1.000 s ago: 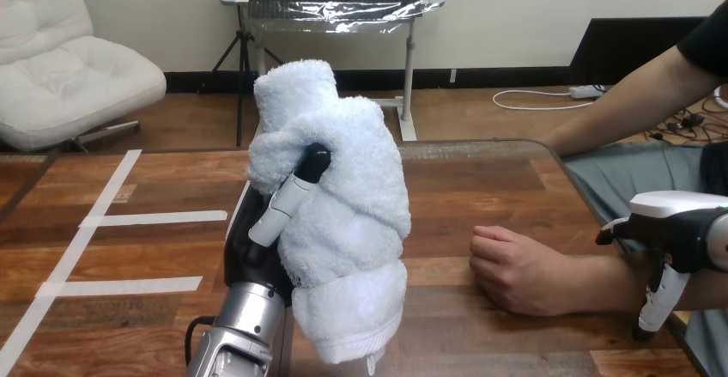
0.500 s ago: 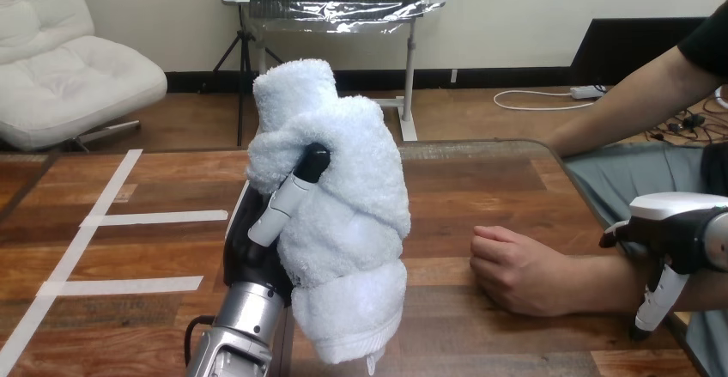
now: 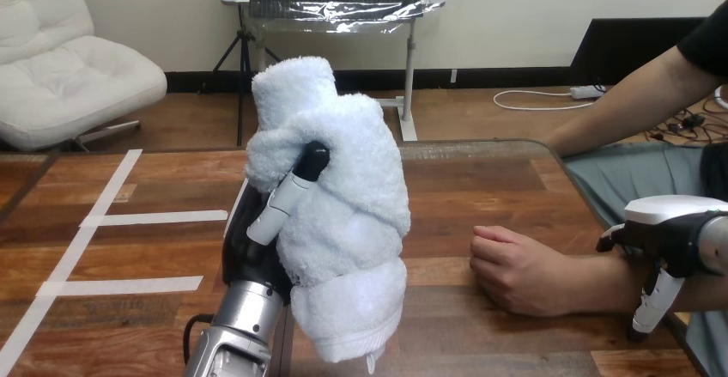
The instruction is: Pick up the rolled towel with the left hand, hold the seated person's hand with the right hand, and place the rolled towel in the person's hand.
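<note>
In the head view my left hand [image 3: 246, 252] is raised over the table's middle and is shut on the rolled white towel [image 3: 348, 214]. My thumb lies across the front of the towel, which stands upright. The person's hand [image 3: 515, 270] rests on the table at the right as a loose fist, knuckles toward the towel. My right hand [image 3: 674, 229] hovers over the person's wrist at the right edge. It is open, with a straight finger [image 3: 654, 304] hanging down in front of the forearm. I cannot tell if it touches the wrist.
White tape strips [image 3: 154, 218] mark the wooden table [image 3: 481, 188] at the left. The table's right edge runs under the person's forearm. Bare wood lies between the towel and the person's fist.
My right hand has crept a little left and down over the person's wrist. The left hand, the towel and the person's fist have stayed put.
</note>
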Tool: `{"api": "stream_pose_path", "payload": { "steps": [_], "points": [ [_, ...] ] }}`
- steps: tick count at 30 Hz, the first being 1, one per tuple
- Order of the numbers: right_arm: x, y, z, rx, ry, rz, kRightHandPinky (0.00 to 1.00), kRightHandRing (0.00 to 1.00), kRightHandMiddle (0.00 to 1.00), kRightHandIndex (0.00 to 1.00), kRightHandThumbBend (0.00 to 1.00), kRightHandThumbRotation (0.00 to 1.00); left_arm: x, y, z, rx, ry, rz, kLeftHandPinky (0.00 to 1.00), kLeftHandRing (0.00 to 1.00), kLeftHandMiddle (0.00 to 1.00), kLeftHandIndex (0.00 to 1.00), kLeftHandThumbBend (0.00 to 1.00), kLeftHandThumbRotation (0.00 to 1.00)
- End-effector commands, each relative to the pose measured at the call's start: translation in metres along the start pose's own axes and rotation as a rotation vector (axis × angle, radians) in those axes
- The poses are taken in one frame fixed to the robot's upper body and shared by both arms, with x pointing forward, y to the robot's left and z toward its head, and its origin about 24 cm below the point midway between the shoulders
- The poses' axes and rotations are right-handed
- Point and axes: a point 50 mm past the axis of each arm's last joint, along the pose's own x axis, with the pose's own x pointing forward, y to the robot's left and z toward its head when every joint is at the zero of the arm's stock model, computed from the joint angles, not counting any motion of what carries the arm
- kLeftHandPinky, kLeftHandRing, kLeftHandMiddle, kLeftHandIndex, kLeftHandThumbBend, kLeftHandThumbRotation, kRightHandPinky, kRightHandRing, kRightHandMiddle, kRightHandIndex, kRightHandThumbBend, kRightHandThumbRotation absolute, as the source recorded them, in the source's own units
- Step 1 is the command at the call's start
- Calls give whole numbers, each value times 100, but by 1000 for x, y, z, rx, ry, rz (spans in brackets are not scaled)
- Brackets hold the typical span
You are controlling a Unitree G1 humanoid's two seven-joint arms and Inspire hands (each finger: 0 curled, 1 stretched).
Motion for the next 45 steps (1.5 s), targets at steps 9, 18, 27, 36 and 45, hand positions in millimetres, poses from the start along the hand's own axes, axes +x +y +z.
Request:
{"api": "stream_pose_path", "payload": {
  "steps": [9,18,27,36,45],
  "points": [
    [1,-14,7,-15,-22,-45,82,85,89,89,74,14,17,-31,6,-71,-121,-86,29,36,42,50,72,0],
    [2,-11,10,-10,-37,-48,82,83,87,87,75,10,17,-32,7,-75,-122,-83,29,36,42,50,72,0],
    [7,-8,13,-27,-32,-34,82,83,86,87,74,8,16,-32,7,-78,-123,-70,29,36,42,50,74,0],
    [8,-6,16,-22,-48,-44,81,83,85,86,74,5,15,-32,8,-77,-126,-60,29,36,42,50,73,0],
    [10,-4,17,23,-61,-43,69,74,80,82,75,1,15,-31,9,-67,-127,-56,29,35,42,50,72,0]
  ]
}}
